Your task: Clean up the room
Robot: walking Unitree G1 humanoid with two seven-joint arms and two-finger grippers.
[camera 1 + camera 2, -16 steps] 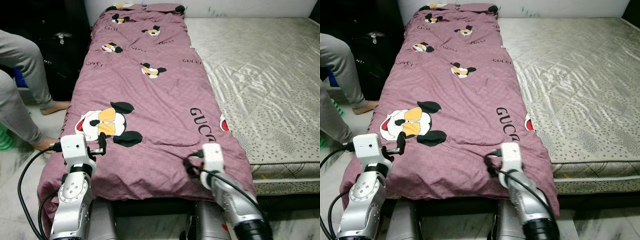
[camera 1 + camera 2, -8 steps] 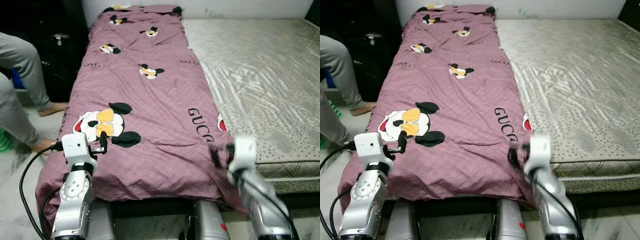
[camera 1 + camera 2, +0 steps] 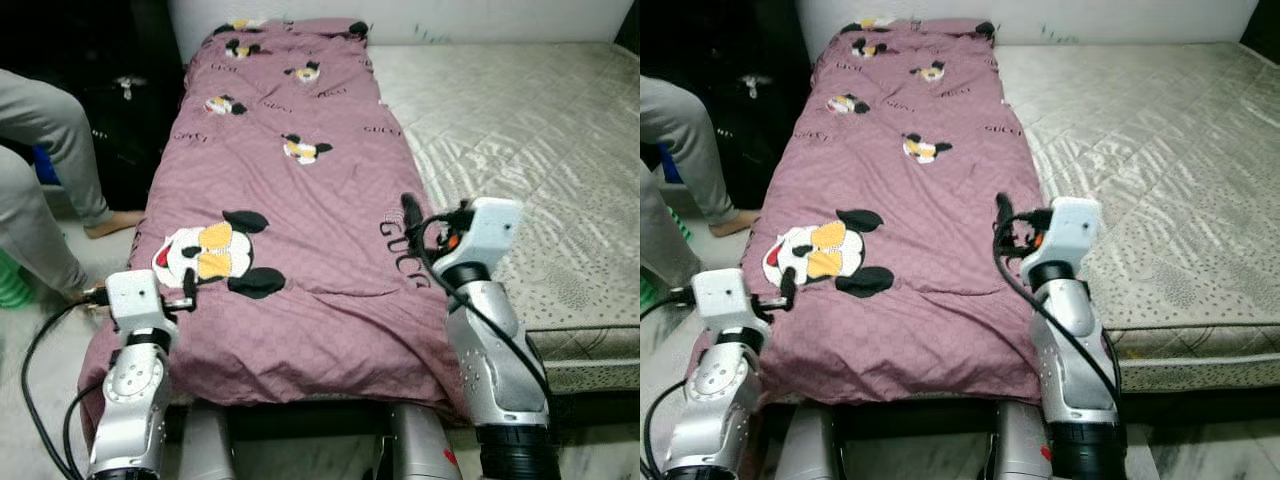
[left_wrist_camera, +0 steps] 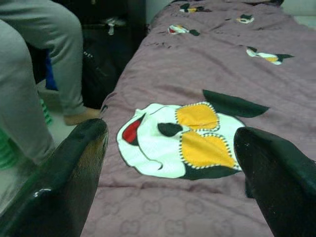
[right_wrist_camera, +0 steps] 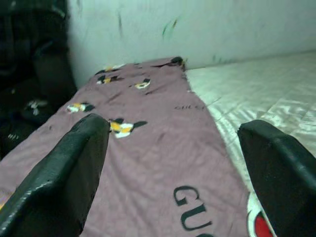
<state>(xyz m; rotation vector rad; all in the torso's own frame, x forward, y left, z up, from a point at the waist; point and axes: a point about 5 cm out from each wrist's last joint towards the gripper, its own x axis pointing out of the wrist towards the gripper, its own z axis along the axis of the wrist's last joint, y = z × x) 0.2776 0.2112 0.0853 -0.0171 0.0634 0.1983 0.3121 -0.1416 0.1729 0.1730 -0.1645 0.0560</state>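
Right gripper (image 3: 415, 215) has lifted off the quilted mauve blanket (image 3: 290, 200), fingers apart above its edge. Left gripper (image 4: 170, 148), fingers apart, hovers over the cartoon print beneath.

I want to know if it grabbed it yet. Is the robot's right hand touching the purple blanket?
Apart. In the right wrist view the two black fingers stand wide open with the purple blanket lying below and beyond them, nothing between; the right gripper is raised above it.

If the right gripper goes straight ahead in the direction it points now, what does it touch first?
Probably the white wall. The right gripper is raised over the blanket's right edge, fingers open, pointing along the bed toward the white wall. It looks angled only slightly upward, so it should pass over the blanket, though depth is unclear.
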